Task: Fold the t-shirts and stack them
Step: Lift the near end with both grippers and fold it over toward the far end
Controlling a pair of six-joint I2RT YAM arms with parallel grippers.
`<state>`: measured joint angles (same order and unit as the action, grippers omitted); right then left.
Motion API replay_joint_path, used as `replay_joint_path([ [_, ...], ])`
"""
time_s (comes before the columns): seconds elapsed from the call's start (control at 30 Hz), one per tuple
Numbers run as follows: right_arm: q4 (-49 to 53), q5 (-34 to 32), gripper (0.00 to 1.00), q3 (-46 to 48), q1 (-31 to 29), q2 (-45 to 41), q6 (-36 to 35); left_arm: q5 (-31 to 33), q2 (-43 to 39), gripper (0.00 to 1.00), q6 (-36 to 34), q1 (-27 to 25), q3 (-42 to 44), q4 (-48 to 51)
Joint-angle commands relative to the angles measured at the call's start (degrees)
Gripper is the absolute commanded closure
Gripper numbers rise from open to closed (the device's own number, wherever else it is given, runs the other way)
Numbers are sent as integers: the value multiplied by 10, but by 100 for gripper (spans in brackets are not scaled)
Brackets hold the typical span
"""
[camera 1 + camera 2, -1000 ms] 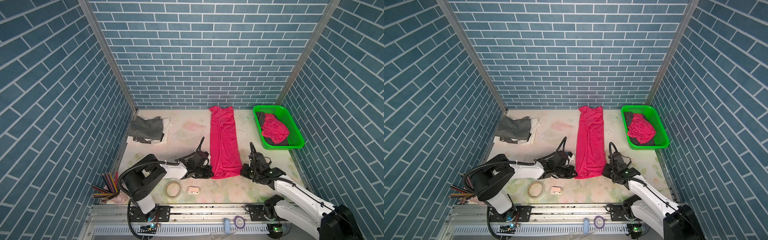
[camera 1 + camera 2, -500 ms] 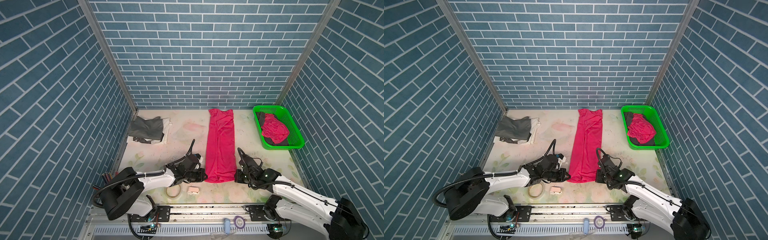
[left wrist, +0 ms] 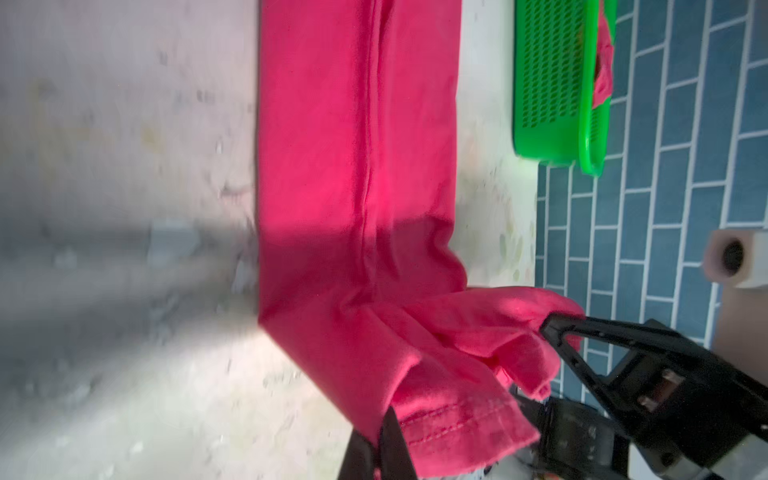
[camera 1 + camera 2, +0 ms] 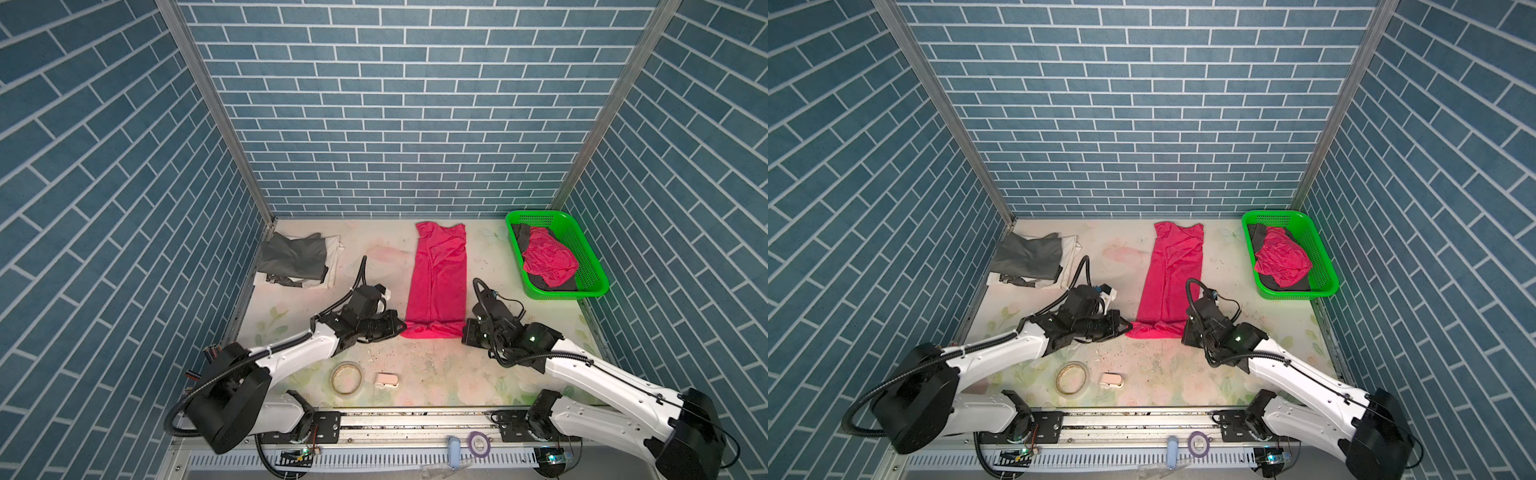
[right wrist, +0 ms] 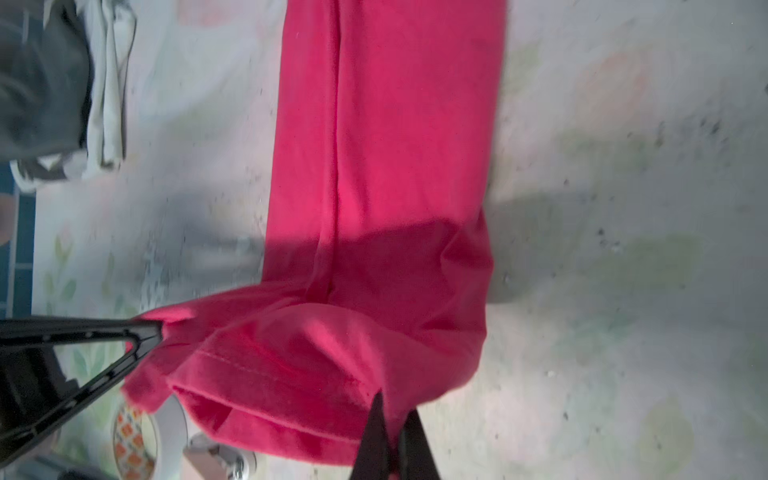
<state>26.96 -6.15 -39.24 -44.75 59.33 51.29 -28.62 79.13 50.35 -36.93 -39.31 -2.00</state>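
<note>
A magenta t-shirt (image 4: 436, 274) (image 4: 1173, 274), folded into a long narrow strip, lies lengthwise down the middle of the table. My left gripper (image 4: 401, 328) (image 4: 1128, 326) (image 3: 384, 419) is shut on the near left corner of its hem. My right gripper (image 4: 465, 330) (image 4: 1185, 332) (image 5: 392, 405) is shut on the near right corner. The hem is bunched and raised a little off the table between them. A dark grey t-shirt (image 4: 293, 259) (image 4: 1030, 255) rests on a white one at the back left. Another magenta t-shirt (image 4: 548, 259) (image 4: 1283, 259) lies crumpled in the basket over a black one.
The green mesh basket (image 4: 582, 245) (image 4: 1316, 245) (image 3: 552, 83) stands at the back right against the wall. A tape roll (image 4: 346, 377) (image 4: 1071, 377) and a small white object (image 4: 386, 380) (image 4: 1112, 380) lie near the front edge. Brick walls close in three sides.
Both grippers dragged the hem toward the front and the whole shirt slid that way. Since then the hem has come up and back a little, still held at both corners.
</note>
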Motion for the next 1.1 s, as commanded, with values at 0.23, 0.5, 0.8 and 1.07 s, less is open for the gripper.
replay_joint_path([
  [0.23, -82, 89, 100, -147, 179, 225, -163, -91, 223, 100, -76, 63, -236, 29],
  [0.5, -81, 129, 100, -251, 231, 343, -206, -102, 324, 100, -80, 96, -340, 42],
  [0.8, -81, 148, 100, -307, 244, 420, -224, -105, 405, 100, -75, 105, -433, 56],
  [1.07, -81, 155, 100, -352, 264, 468, -227, -101, 456, 100, -70, 115, -489, 66],
])
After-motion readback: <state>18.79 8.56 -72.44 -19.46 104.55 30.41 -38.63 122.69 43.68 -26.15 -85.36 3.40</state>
